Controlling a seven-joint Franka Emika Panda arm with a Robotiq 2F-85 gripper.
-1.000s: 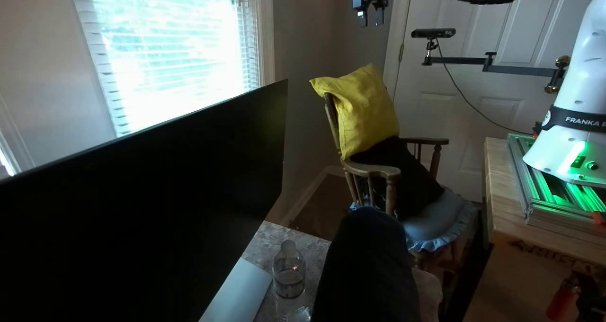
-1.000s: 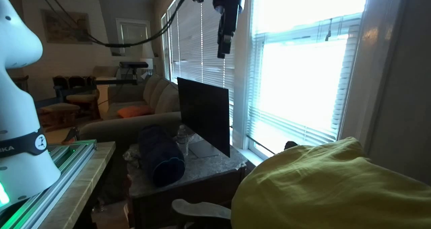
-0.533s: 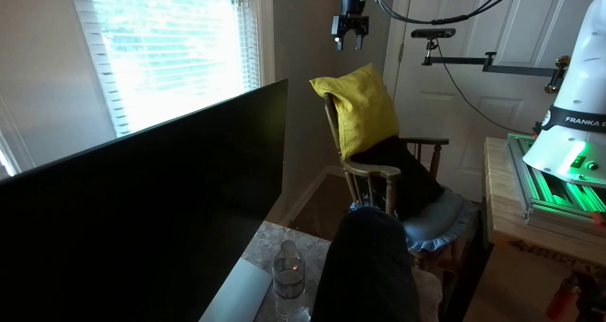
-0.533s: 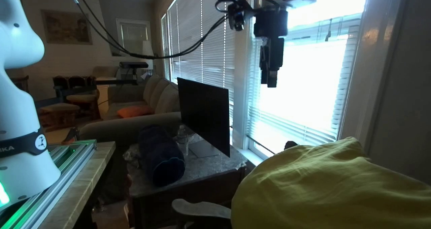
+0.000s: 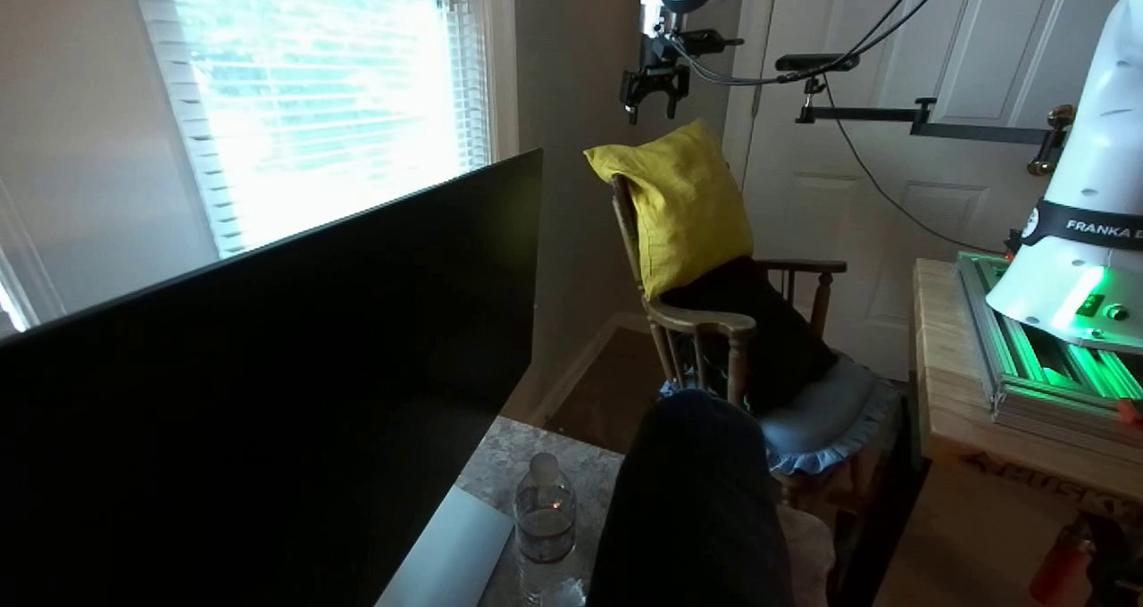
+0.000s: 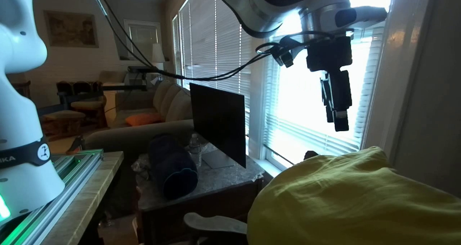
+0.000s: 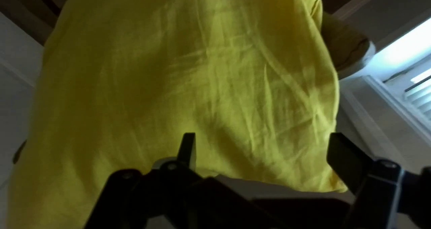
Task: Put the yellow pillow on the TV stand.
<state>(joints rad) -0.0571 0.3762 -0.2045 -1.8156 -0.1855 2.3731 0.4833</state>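
– Daylight is let in through a slatted blind (image 5: 330, 116). How are the jaws of the gripper (image 5: 652, 114) set?
– Well parted. The gripper is held above the yellow pillow (image 5: 688, 214), and much of the wrist view is filled by its wrinkled cloth.
– And where is the pillow propped?
– Against the back of a wooden chair (image 5: 714, 323), near the TV stand (image 6: 230, 178), on which a dark screen (image 6: 218, 122), a clear bottle (image 6: 195, 149) and a dark blue roll (image 6: 173, 169) are borne.

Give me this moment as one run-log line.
end effector: open, above yellow pillow | yellow pillow: on wooden chair, ungripped | TV stand: bears screen, bottle, dark bundle | placement: not yet done
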